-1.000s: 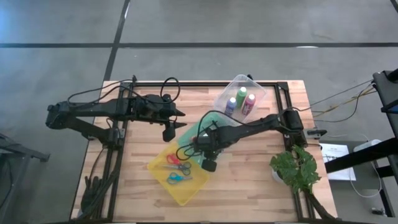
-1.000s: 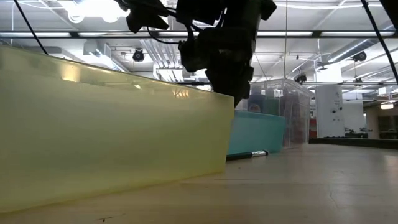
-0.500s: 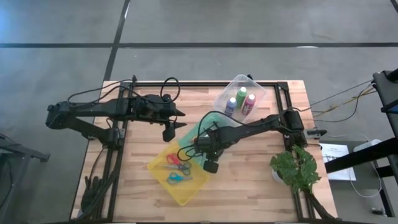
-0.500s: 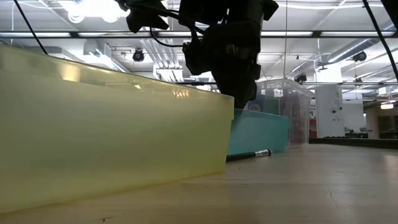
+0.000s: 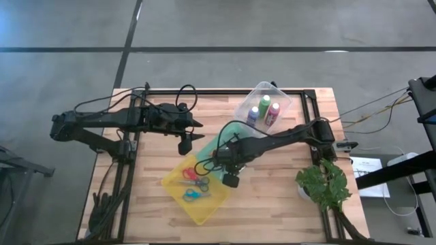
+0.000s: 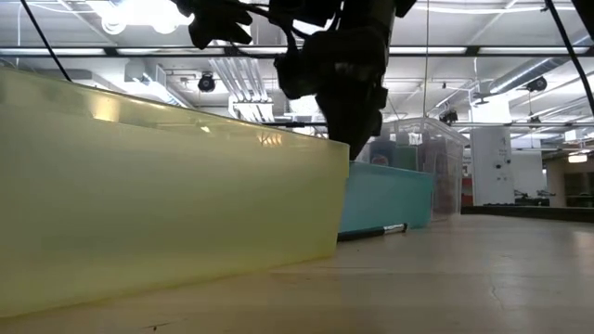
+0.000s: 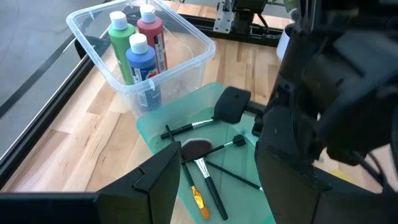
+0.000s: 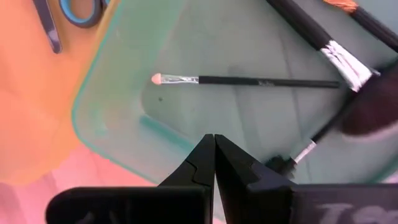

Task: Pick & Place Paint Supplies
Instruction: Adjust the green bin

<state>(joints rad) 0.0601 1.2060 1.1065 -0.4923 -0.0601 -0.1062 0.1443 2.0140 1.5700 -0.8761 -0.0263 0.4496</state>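
My right gripper [image 5: 219,162] [image 8: 214,149] is shut and empty, hovering over the green bin [image 5: 228,136] near its corner beside the yellow bin [image 5: 204,211]. Several dark-handled brushes [image 7: 199,162] lie flat in the green bin, among them a thin one with a pale tip [image 8: 249,81]. Red scissors [image 5: 194,178] and blue scissors [image 5: 196,196] lie in the yellow bin. Green [image 7: 118,37], pink-red [image 7: 151,34] and blue [image 7: 142,59] bottles stand upright in the clear bin [image 5: 283,102]. My left gripper [image 5: 201,131] [image 7: 217,186] waits open, left of the green bin.
A leafy plant [image 5: 325,182] stands at the table's right near corner. One dark brush [image 6: 371,230] lies on the wood beside the green bin [image 6: 390,195]. The yellow bin's wall [image 6: 167,195] fills the near left of the low view. Bare wood lies along the near right.
My right gripper has shifted slightly sideways above the green bin. The green bin and the dark brush beside it have shifted slightly too; the other bins lie as before.
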